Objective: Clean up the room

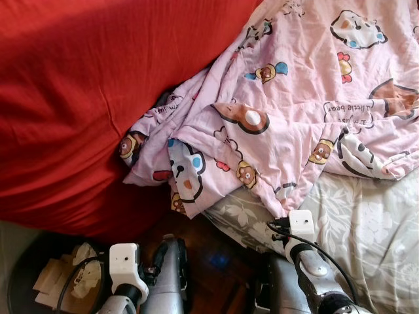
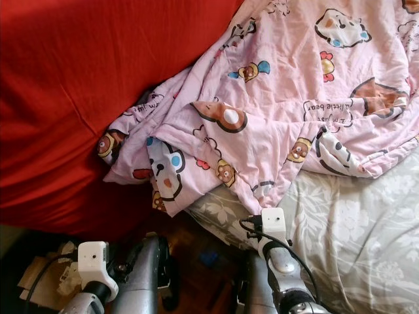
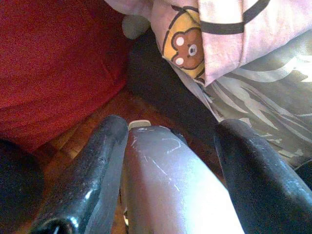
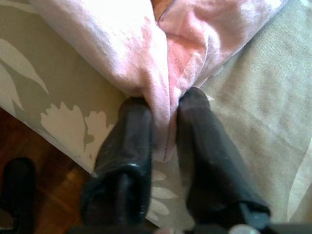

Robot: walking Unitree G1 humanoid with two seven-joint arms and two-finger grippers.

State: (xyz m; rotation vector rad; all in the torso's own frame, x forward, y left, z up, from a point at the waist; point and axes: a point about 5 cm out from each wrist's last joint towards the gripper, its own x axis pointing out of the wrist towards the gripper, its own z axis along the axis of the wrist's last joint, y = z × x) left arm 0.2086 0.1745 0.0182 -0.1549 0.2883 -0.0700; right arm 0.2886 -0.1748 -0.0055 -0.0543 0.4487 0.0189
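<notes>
You've got the pink cartoon-print blanket [image 1: 294, 111] bunched across the far right of the bed, its near corner hanging over the bed edge toward the wood floor [image 1: 216, 261]. R gripper [image 4: 163, 126] is at another corner, fingers [image 4: 126, 151] clamped on a fold of the pink cloth, pressed down vs the grey leaf-print sheet [image 1: 366, 222]. L gripper [image 3: 165, 136] hangs at about bed height, fingers spread wide w/ nothing between them, just the robot's silver leg [image 3: 165, 185] below. Red cover [image 1: 85, 98] fills the far left, touching the blanket's left edge. Near left, a dark bin [image 1: 39, 268] w/ crumpled paper scraps.
</notes>
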